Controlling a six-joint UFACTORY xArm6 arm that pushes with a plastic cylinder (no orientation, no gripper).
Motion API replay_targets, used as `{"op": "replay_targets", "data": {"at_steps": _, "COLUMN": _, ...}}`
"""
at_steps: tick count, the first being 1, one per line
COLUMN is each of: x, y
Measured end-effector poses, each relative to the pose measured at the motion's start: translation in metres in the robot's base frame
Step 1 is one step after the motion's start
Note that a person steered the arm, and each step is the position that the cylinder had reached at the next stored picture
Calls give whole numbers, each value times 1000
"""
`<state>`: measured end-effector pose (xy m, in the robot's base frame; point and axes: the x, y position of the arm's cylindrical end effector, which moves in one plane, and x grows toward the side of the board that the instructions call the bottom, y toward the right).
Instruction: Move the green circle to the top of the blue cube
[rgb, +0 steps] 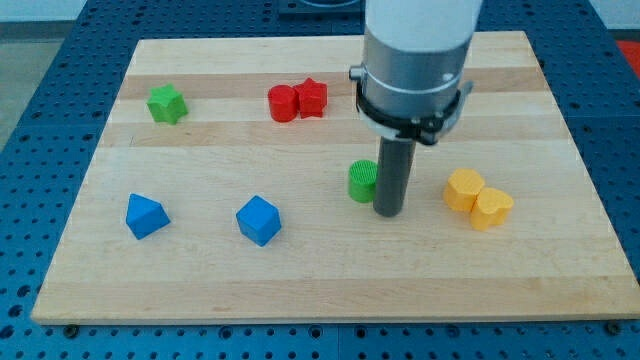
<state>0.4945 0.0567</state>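
Note:
The green circle (362, 180) lies near the middle of the wooden board (330, 280). My tip (388, 212) rests on the board just to the view's right of the green circle, touching or nearly touching it. The blue cube (259, 220) sits to the view's left of and a little below the green circle. The rod and the arm's grey body above it hide part of the board behind them.
A second blue block (146, 216) lies at the view's left. A green star-like block (167, 103) is at the top left. Two red blocks (297, 101) sit together at the top middle. Two yellow blocks (477, 197) sit together at the right.

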Motion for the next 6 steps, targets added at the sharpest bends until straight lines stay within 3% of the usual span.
{"op": "replay_targets", "data": {"at_steps": 2, "x": -19, "y": -39}}
{"op": "replay_targets", "data": {"at_steps": 4, "x": -43, "y": 8}}
{"op": "replay_targets", "data": {"at_steps": 6, "x": -47, "y": -125}}
